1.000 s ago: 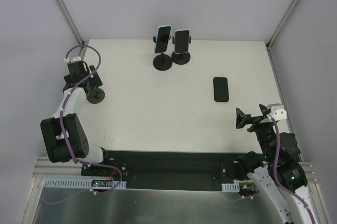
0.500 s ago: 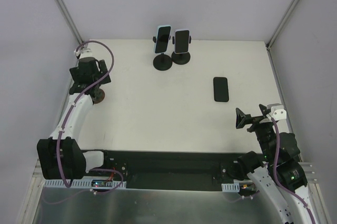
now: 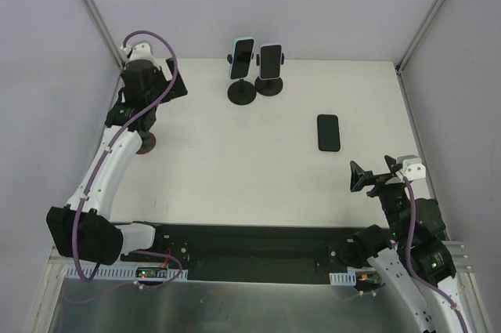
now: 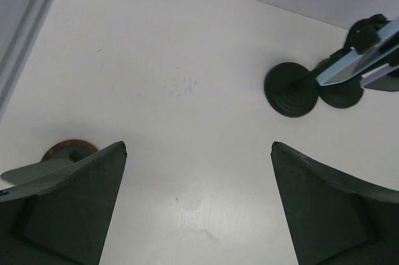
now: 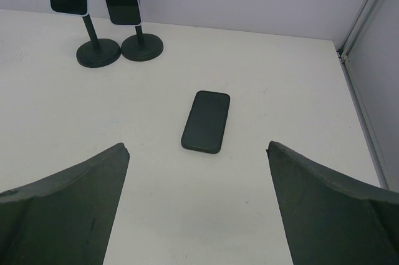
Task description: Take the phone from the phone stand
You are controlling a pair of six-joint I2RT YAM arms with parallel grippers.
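across the white tabletop (image 3: 235,161) two arms are seen reaching from the near edge. the left arm (image 3: 106,172) is stretched toward the far left corner. the left gripper (image 3: 174,86) is spread wide and empty, raised over bare surface and aimed toward the stands. the right arm (image 3: 407,223) is folded at the near right, and the right gripper (image 3: 366,178) is likewise spread wide with nothing between its fingers. at the far edge the left stand (image 3: 240,94) and the right stand (image 3: 268,86) are set just beside each other. a light-edged phone (image 3: 243,57) is clamped upright in the former, a dark phone (image 3: 270,59) in the latter. a loose phone (image 3: 328,132) is laid flat at the right, well apart from both stands. a brown disc (image 3: 142,143) is partly hidden beneath the left arm.
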